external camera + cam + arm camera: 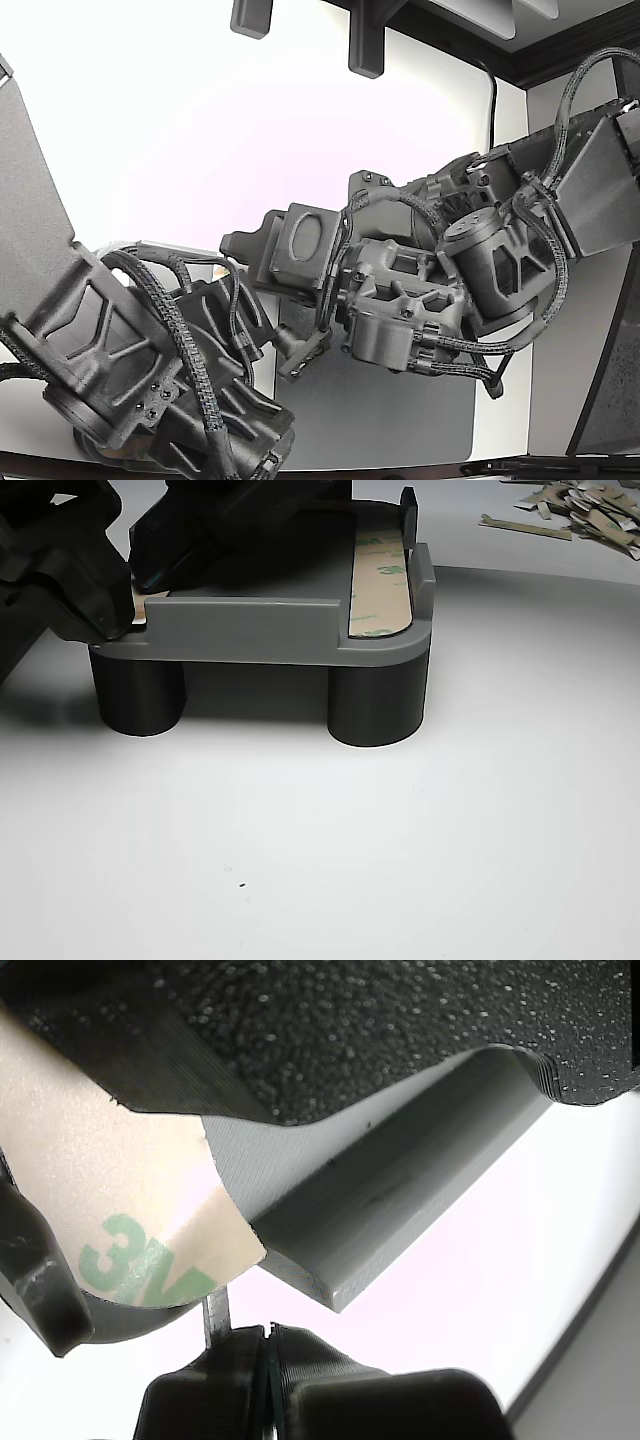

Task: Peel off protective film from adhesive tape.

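Observation:
The protective film is tan with a green 3M print. Its corner curls up off the grey part and overhangs that part's edge. My gripper sits just below it with the jaws pressed together, and a thin sliver runs from the film's edge into them. In the other view my gripper is at the left corner of the grey part, where a bit of tan film shows. A second taped strip lies flat, still covered, on the right side of the part.
The part stands on black round legs on a white table. Peeled film scraps lie at the far right. In the exterior view two dark arms crowd together above a grey mat.

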